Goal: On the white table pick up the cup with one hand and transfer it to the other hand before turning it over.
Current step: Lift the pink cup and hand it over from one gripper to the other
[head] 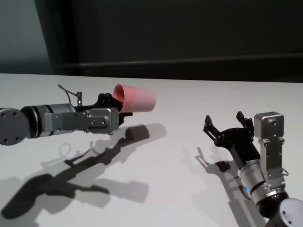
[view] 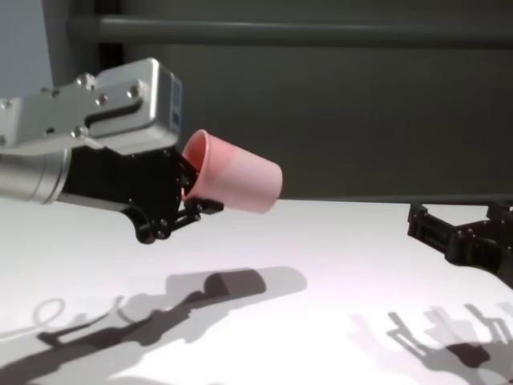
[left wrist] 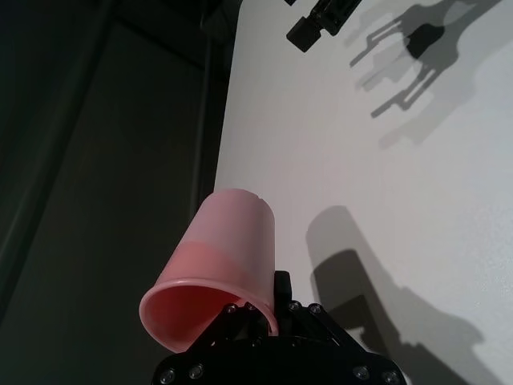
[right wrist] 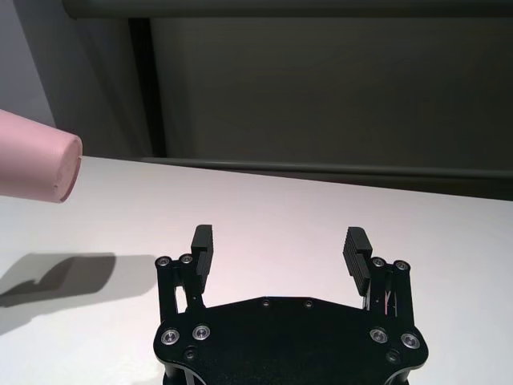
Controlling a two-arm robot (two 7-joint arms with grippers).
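The pink cup (head: 137,99) hangs on its side above the white table (head: 180,179), with its base pointing toward the right arm. My left gripper (head: 118,105) is shut on the cup's rim, one finger inside the mouth. In the left wrist view the cup (left wrist: 228,249) sticks out past the left gripper (left wrist: 268,309). The chest view shows the cup (view: 236,180) well clear of the tabletop, its shadow below it. My right gripper (head: 224,119) stands open and empty, low over the table's right side. Seen from the right wrist, the cup's base (right wrist: 36,156) is off to one side of the right gripper (right wrist: 279,241).
A dark wall (head: 189,33) runs behind the table's far edge. Shadows of both arms lie across the bare tabletop between them.
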